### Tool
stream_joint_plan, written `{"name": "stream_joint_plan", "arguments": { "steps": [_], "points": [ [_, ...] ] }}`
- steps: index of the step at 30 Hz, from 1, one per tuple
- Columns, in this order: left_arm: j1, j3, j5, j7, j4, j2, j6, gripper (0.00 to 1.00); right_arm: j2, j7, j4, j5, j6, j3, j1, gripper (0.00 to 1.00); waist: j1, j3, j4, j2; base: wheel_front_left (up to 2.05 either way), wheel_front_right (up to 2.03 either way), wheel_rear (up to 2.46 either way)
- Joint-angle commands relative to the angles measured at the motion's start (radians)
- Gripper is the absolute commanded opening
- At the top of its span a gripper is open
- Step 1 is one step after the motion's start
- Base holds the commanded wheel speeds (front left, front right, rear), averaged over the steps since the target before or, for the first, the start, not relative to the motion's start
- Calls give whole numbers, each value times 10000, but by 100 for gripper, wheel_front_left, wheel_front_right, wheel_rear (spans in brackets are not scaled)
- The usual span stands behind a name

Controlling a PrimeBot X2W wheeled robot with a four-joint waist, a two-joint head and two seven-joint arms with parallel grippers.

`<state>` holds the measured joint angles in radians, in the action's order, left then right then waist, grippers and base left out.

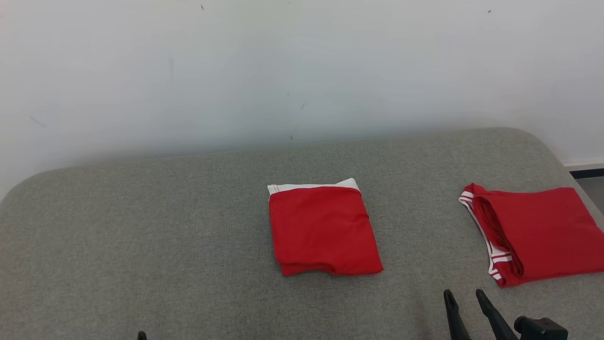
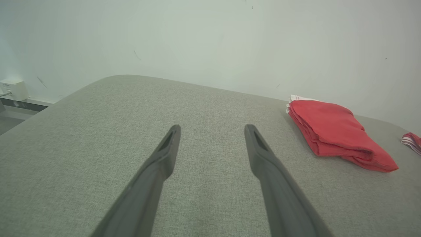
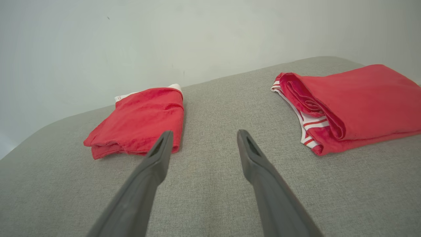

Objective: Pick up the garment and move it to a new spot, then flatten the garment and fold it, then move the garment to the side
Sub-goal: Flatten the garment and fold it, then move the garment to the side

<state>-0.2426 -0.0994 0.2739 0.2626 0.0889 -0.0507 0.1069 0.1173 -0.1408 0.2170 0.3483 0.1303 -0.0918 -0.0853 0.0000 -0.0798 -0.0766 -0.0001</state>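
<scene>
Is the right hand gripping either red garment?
No, the right hand is open over the grey surface, between the middle garment and the striped garment, touching neither.

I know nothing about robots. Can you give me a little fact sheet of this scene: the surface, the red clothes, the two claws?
surface: grey padded top, white wall behind
middle garment: red, white trim, folded square
right garment: red, striped trim, folded, near the edge
left claw: open, empty
right claw: open, empty, touching neither garment
</scene>
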Motion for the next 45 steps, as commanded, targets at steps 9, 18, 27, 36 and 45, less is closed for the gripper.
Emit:
{"name": "stream_joint_plan", "arguments": {
  "steps": [9, 18, 27, 36, 45],
  "points": [
    [54, 63, -166, 24, 36, 9, 66, 100, -32, 240, 36, -239, 0, 20, -48, 100, 0, 142, 76, 1, 0, 0, 0],
    [140, 127, -150, 24, 10, 10, 87, 100, 210, 957, -321, -249, 0, -516, 1062, 100, 0, 344, 106, 1, 0, 0, 0],
    [447, 322, -180, 24, 5, 9, 142, 100, 106, 5066, 889, 159, 0, -691, 4047, 100, 0, 775, 543, 1, 0, 0, 0],
    [1035, 765, -250, 24, -81, 9, 196, 100, -587, 8710, 3372, -1046, 0, 1299, 6879, 100, 0, 1832, 1406, 1, 0, 0, 0],
    [1695, 1185, -125, 24, -176, 7, 223, 100, -670, 8722, 5061, -2179, 0, 2683, 7842, 100, 0, 2531, 2401, 1, 0, 0, 0]
  ]
}}
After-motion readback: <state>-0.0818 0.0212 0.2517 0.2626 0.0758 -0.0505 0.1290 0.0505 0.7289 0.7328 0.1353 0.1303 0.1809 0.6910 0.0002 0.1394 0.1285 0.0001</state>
